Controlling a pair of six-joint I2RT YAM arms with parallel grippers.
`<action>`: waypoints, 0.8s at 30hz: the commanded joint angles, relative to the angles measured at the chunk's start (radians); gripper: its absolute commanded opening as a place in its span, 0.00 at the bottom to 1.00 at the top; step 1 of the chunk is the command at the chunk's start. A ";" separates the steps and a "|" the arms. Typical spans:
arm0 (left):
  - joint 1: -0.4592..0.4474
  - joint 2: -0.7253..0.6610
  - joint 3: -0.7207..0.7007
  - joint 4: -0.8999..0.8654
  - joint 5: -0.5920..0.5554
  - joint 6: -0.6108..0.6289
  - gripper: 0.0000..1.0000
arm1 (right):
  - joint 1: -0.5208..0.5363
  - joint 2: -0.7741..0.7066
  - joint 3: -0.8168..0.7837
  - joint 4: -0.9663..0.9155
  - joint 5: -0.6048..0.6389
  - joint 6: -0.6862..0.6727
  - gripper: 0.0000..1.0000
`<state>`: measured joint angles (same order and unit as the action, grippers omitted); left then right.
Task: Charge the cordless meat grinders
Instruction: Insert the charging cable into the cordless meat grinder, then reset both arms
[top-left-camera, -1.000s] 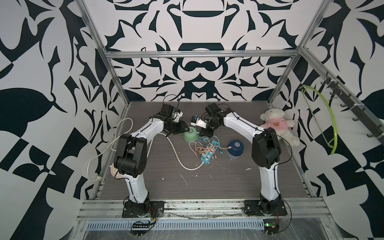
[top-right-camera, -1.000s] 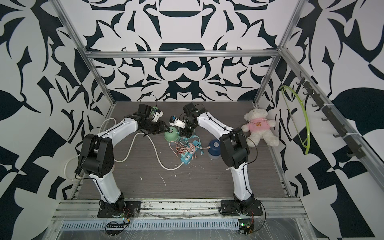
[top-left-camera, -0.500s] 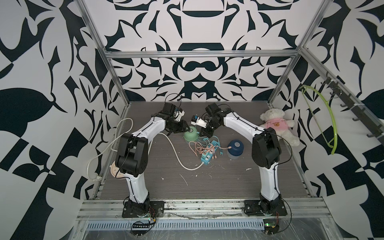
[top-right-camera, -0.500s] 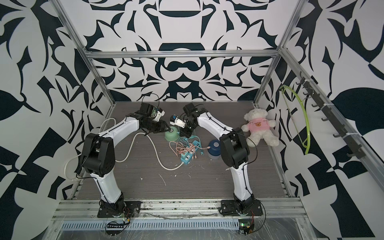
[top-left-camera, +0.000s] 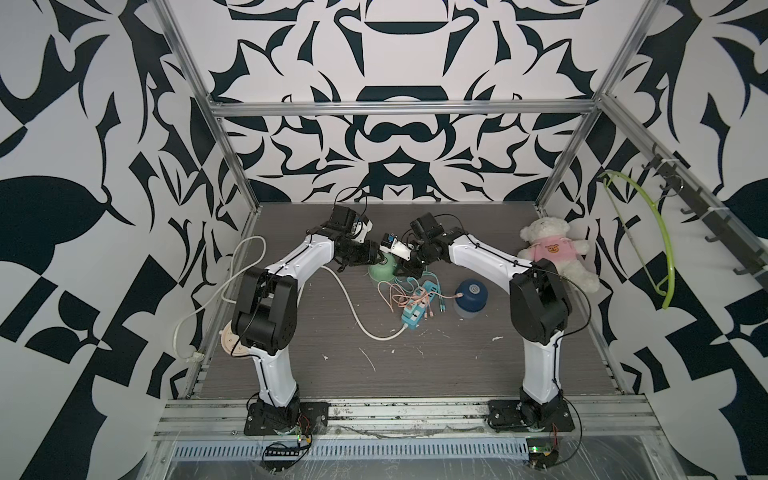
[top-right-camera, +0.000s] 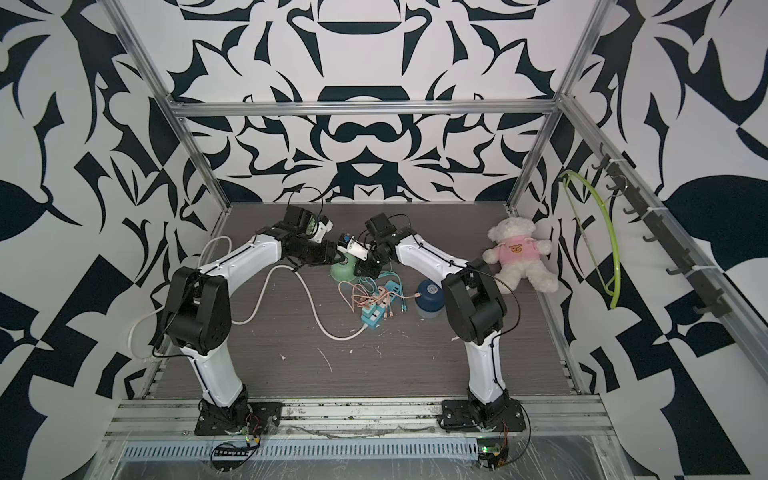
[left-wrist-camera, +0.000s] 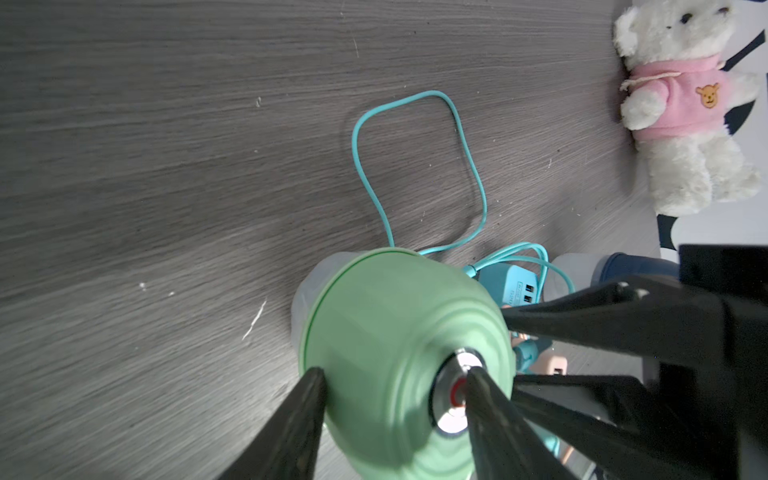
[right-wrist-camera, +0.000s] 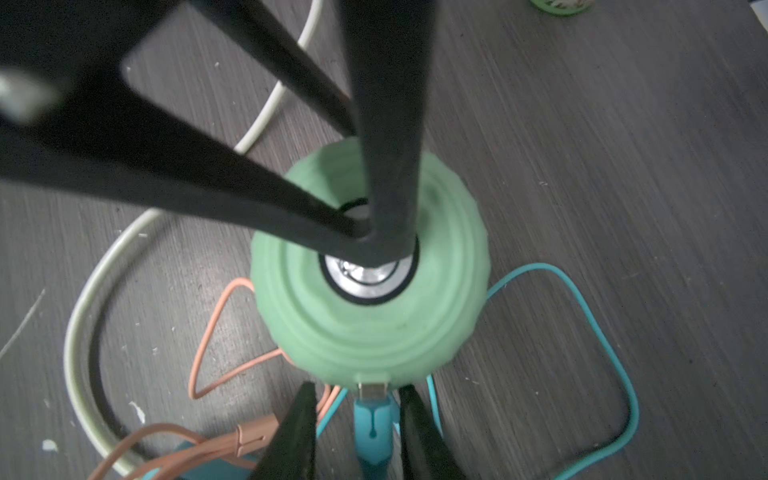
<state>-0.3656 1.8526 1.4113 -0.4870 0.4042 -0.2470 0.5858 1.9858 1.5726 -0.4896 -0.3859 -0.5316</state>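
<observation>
Mint green grinder (right-wrist-camera: 374, 332): upright at back centre of table (top-left-camera: 415, 374), between both grippers; teal plug (right-wrist-camera: 372, 419) in side port.
Clear base (left-wrist-camera: 307, 291): contents not discernible.
Left gripper (left-wrist-camera: 392, 374): jaws apart, one fingertip (left-wrist-camera: 478, 390) on silver button (right-wrist-camera: 365, 278), the other at dome's flank.
Right gripper (right-wrist-camera: 358, 386): jaws parted either side of teal plug, gaps showing.
Dark blue grinder (top-left-camera: 470, 293): upright beside power strip (top-left-camera: 417, 311); orange cable (top-left-camera: 446, 296) end at its side.

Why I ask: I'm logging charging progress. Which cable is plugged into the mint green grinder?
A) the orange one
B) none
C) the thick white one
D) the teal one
D: in the right wrist view the teal plug has its metal tip in the side port of the mint green grinder.
</observation>
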 joint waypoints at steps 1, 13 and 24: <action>-0.015 -0.047 0.009 0.034 0.010 -0.004 0.62 | 0.014 -0.085 -0.022 0.112 -0.015 0.001 0.45; 0.060 -0.277 -0.183 0.308 -0.412 -0.156 0.91 | -0.150 -0.409 -0.302 0.266 0.002 0.217 0.67; 0.196 -0.428 -0.466 0.492 -0.912 0.017 0.94 | -0.541 -0.743 -0.940 0.757 0.496 0.585 0.66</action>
<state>-0.1719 1.4475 0.9993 -0.0677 -0.3420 -0.3527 0.0792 1.2716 0.7181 0.1135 -0.0166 -0.0441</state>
